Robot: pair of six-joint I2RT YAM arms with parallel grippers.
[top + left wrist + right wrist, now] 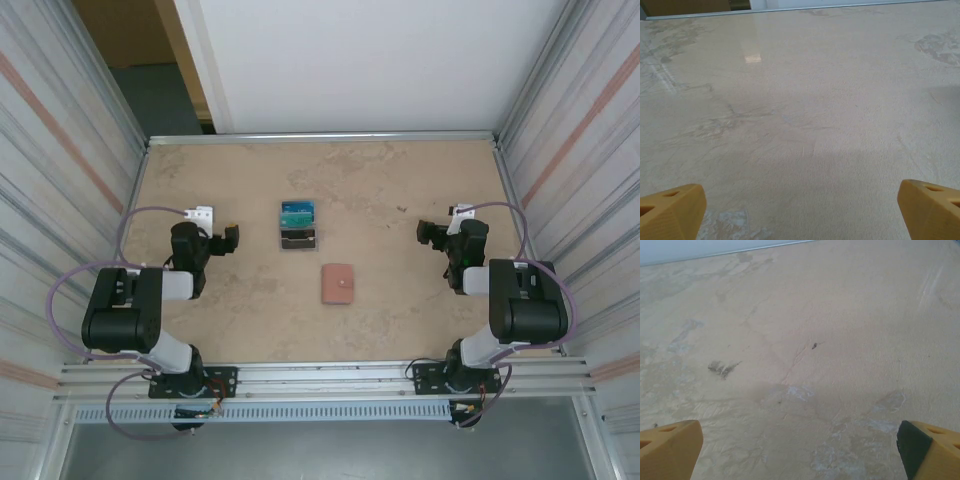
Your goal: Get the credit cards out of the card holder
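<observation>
From the top view, my left claw hangs wide open over the surface, holding nothing. My right claw is the same, jaws spread and empty. A reddish wallet lies flat and folded shut between the two claws. It is well apart from both and sits a little closer to the arm bases than either claw. A clear card holder with blue, teal and black cards sits to the right of the left claw, just beyond the wallet.

In the left wrist view, the yellow fingertips stand far apart at the bottom corners, with bare surface between and ahead of them.

The right wrist view is much the same. Its fingertips are spread wide over mottled surface, and nothing is in their reach.

My reading is that the task has not started. The holder is untouched, with the credit cards still inside. Everything is left to do: bring a claw to the holder, pin it down and draw each card out.
</observation>
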